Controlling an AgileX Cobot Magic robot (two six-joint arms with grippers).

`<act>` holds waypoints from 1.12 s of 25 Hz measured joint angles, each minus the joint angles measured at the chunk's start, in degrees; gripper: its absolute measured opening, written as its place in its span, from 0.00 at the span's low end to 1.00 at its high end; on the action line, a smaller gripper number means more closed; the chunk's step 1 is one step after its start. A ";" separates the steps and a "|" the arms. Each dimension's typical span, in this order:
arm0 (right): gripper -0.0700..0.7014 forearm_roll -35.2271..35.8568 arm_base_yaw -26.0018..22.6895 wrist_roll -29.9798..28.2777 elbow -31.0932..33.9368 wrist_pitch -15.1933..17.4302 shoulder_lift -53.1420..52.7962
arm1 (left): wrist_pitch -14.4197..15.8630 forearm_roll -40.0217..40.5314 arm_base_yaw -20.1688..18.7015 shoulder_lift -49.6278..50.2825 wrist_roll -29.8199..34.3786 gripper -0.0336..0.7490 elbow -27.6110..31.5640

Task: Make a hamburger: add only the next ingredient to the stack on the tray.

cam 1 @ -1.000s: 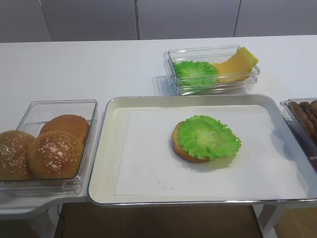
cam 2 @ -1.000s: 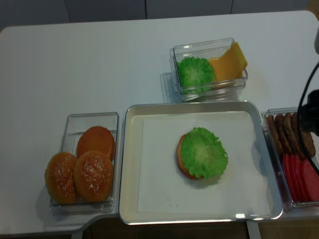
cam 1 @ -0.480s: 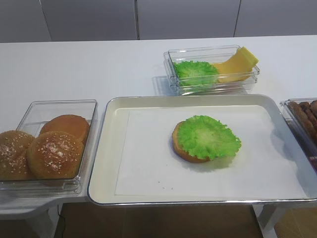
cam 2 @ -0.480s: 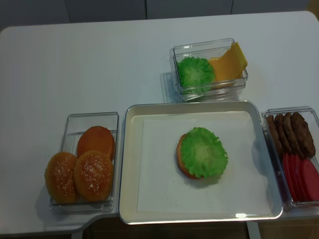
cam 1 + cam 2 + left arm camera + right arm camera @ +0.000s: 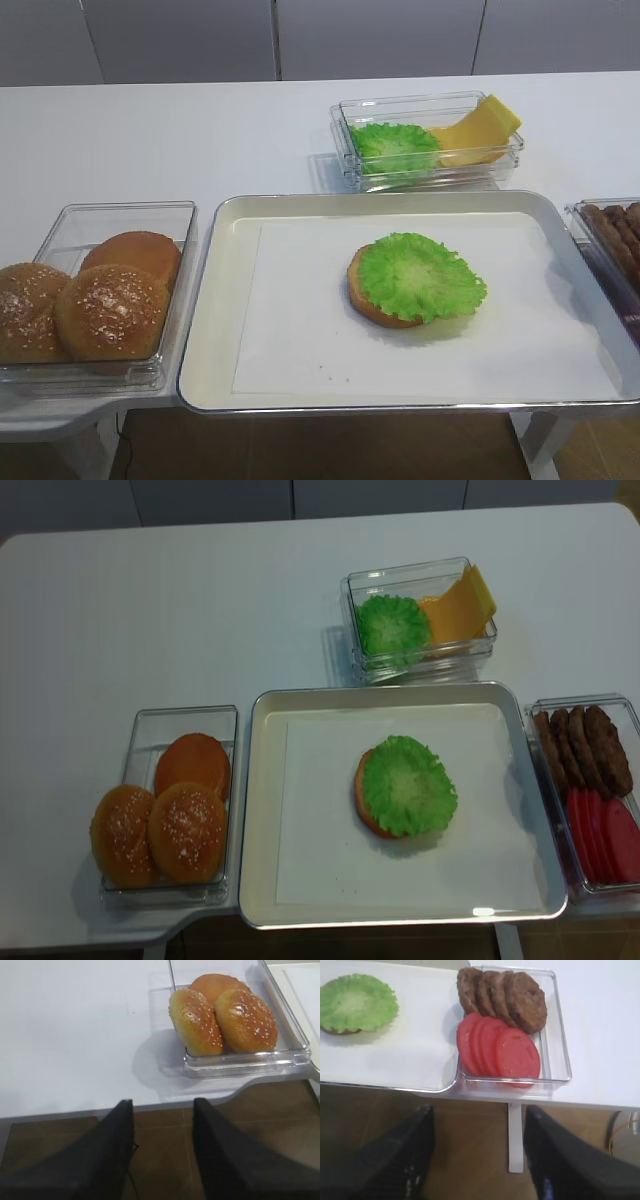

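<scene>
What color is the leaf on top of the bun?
Bright green, paler in the middle. The leaf shows best in the realsense high view.

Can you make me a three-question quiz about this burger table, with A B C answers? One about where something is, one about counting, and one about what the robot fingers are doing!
1. Where is the lettuce leaf?
A. On the bun bottom half on the tray
B. Inside the box of buns
C. On the floor

2. How many tomato slices lie in the clear box?
A. One
B. Four
C. Nine

3. What are the right fingers doing?
A. Squeezing a tomato
B. Holding cheese
C. Open, holding nothing

Answers:
1. A: the green leaf covers the bun half in the middle of the tray.
2. B: four overlapping red rounds show in the right wrist view.
3. C: the two dark fingers stand apart over bare floor.
</scene>
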 joint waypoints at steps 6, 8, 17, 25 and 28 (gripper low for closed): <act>0.65 0.10 0.00 0.00 3.70 0.30 -7.46 | 0.00 0.00 0.00 0.00 0.00 0.42 0.00; 0.65 0.10 0.00 0.00 4.50 0.41 -9.64 | 0.00 0.00 0.00 0.00 0.00 0.42 0.00; 0.65 0.10 0.00 0.80 9.95 -1.66 -12.71 | 0.00 0.00 0.00 0.00 0.00 0.42 0.00; 0.65 -0.01 0.00 1.05 12.35 -6.61 -12.79 | 0.00 0.00 0.00 0.00 0.00 0.42 0.00; 0.65 -0.01 0.00 1.05 12.58 -6.68 -12.79 | 0.00 0.00 0.00 0.00 0.00 0.42 0.00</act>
